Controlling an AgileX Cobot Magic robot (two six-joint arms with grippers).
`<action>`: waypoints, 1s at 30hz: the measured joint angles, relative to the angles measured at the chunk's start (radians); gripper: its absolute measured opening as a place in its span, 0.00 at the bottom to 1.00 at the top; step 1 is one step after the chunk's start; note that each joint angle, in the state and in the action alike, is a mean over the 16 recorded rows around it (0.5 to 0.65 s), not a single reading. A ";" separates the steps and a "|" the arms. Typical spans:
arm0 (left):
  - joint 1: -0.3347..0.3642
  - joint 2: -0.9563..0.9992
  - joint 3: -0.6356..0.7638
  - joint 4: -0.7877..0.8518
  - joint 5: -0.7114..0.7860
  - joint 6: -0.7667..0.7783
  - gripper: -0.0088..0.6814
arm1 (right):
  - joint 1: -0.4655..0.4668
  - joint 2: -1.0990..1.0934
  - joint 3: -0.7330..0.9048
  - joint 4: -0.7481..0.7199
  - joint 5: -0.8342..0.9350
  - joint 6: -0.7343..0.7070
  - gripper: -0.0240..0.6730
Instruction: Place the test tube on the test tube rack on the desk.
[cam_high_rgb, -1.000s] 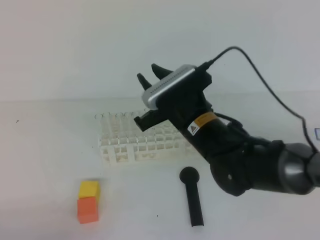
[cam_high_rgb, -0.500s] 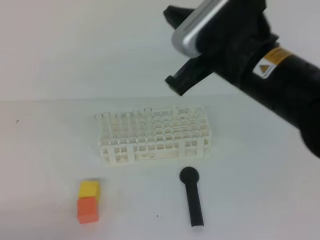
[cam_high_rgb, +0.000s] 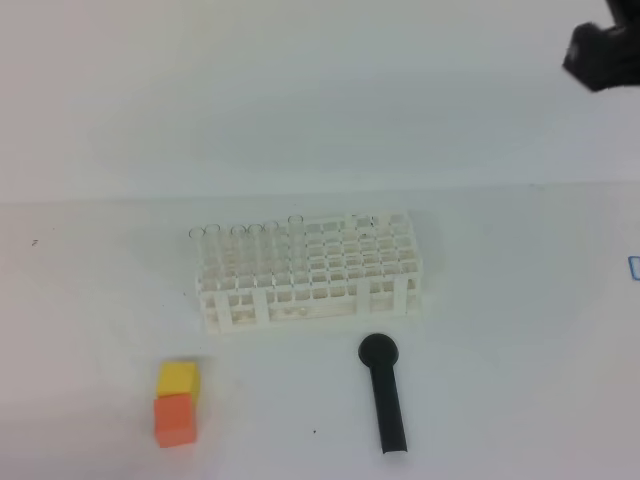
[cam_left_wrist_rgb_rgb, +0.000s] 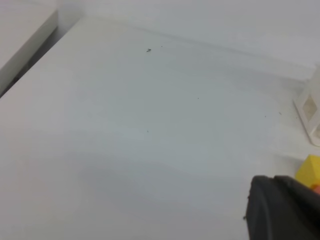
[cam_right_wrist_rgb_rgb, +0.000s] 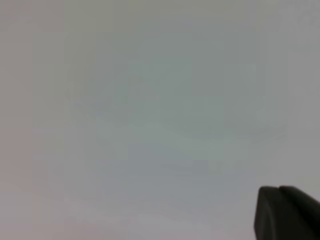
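The white test tube rack (cam_high_rgb: 310, 272) stands in the middle of the desk (cam_high_rgb: 510, 330). Several clear test tubes (cam_high_rgb: 240, 238) stand upright in its back row, toward the left end. Only a black piece of my right arm (cam_high_rgb: 605, 52) shows, at the top right corner, high above the desk and well away from the rack. In the right wrist view my right gripper (cam_right_wrist_rgb_rgb: 281, 212) is one dark mass with nothing in it. My left gripper (cam_left_wrist_rgb_rgb: 275, 202) is shut and empty, out of sight in the high view.
A black round-headed tool (cam_high_rgb: 384, 395) lies on the desk just in front of the rack's right half. A yellow block (cam_high_rgb: 178, 378) and an orange block (cam_high_rgb: 174, 418) sit together at the front left. The yellow block (cam_left_wrist_rgb_rgb: 309, 170) also shows beside my left gripper.
My right arm has risen from over the rack and swung away to the upper right, almost leaving the view. The whole rack now shows. Nothing on the desk has moved.
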 joint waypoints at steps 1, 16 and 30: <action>0.000 0.000 0.000 0.000 0.000 0.000 0.01 | 0.000 -0.009 0.003 0.049 -0.030 -0.017 0.03; 0.000 0.000 0.000 0.000 0.000 0.000 0.01 | -0.135 -0.078 0.015 0.300 -0.242 -0.216 0.03; 0.000 0.000 0.000 0.000 0.000 0.000 0.01 | -0.576 -0.362 0.229 0.301 0.279 -0.298 0.03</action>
